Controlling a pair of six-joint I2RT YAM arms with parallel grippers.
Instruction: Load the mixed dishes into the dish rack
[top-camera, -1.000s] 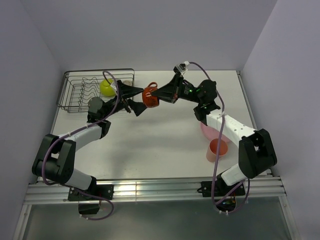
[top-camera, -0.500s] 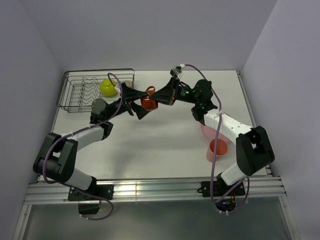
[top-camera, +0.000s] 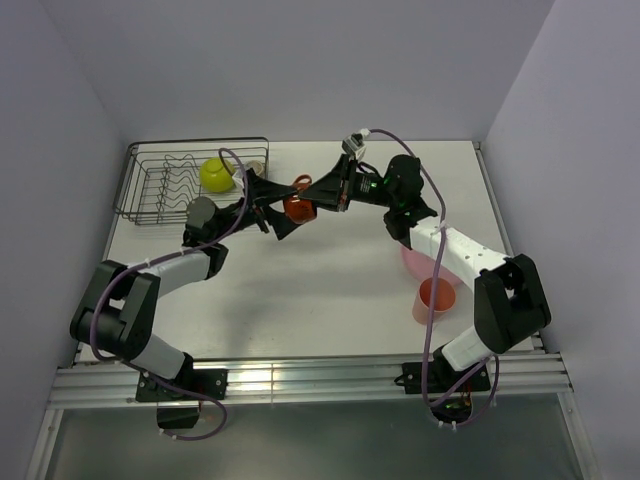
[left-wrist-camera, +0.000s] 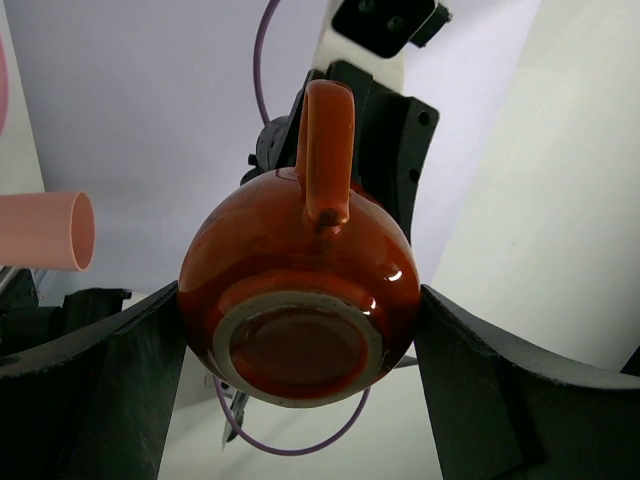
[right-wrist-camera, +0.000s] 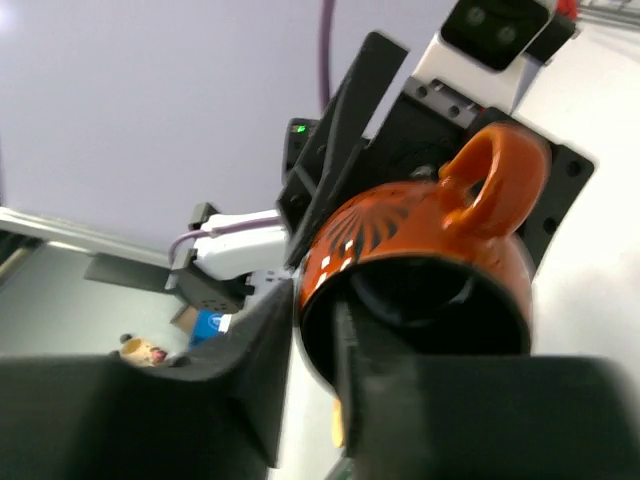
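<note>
The orange-red mug (top-camera: 298, 205) hangs above mid-table between both grippers. My right gripper (top-camera: 318, 192) is letting go of its rim, one finger in the dark inside and one outside (right-wrist-camera: 312, 340). My left gripper (top-camera: 284, 209) faces it from the left, its two fingers against the mug's round sides (left-wrist-camera: 298, 335); the mug's base (left-wrist-camera: 300, 350) faces that camera, handle up. The dish rack (top-camera: 160, 185) stands at the far left with the lime-green bowl (top-camera: 214, 174) and the beige-grey cup (top-camera: 256, 167) in it. The pink plate (top-camera: 415, 262) and salmon-pink cup (top-camera: 433, 300) lie near the right arm.
The right arm (top-camera: 470, 262) reaches over the pink plate and cup. The rack's front wire edge (top-camera: 150, 217) runs just beyond my left forearm. Walls close the table on the left, back and right.
My right gripper has lowered the mug a little between the left gripper's fingers. The left fingers have drawn in onto the mug's sides.
</note>
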